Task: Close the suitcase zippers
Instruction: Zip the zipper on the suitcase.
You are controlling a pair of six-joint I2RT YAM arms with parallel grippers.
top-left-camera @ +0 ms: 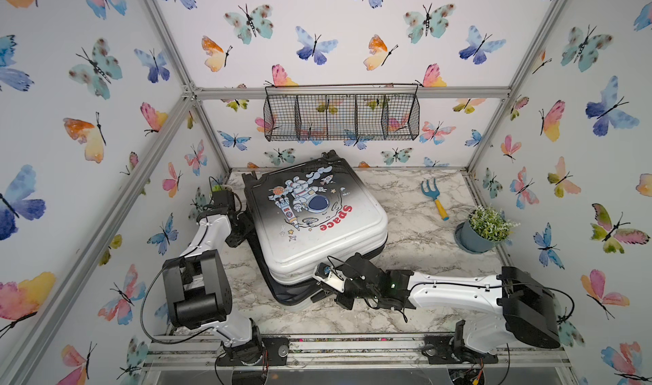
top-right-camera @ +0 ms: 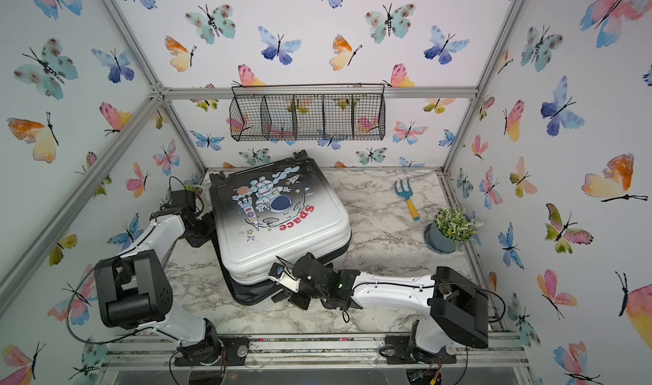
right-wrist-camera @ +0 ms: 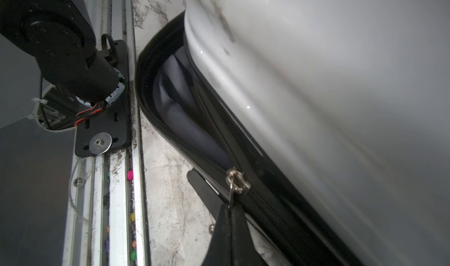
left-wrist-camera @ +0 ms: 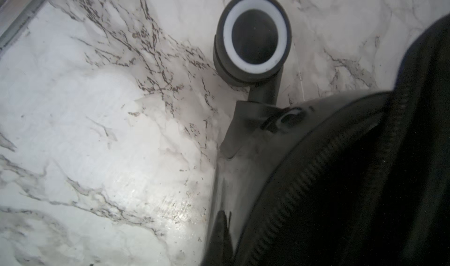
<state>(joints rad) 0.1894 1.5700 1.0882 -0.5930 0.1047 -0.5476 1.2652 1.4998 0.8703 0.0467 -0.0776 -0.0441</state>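
Right tool (right-wrist-camera: 230, 210) clamps the zipper pull (right-wrist-camera: 237, 180) on the part-open suitcase (right-wrist-camera: 316, 94).

Both arms look alike — the left arm (top-left-camera: 211, 228) and right arm (top-left-camera: 455, 293) have glossy white links dotted with small screws, between chunky black joint housings, with thin black cables looping alongside. A green light (top-left-camera: 392, 285) glows near the right wrist, and the right gripper (right-wrist-camera: 230, 207) is matte black — its jaws tapering to thin wedges.

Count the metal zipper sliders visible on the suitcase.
1: a silver metal zipper slider on the near edge of the black-and-white hard-shell suitcase, its pull pinched in the right gripper. Others may be hidden.
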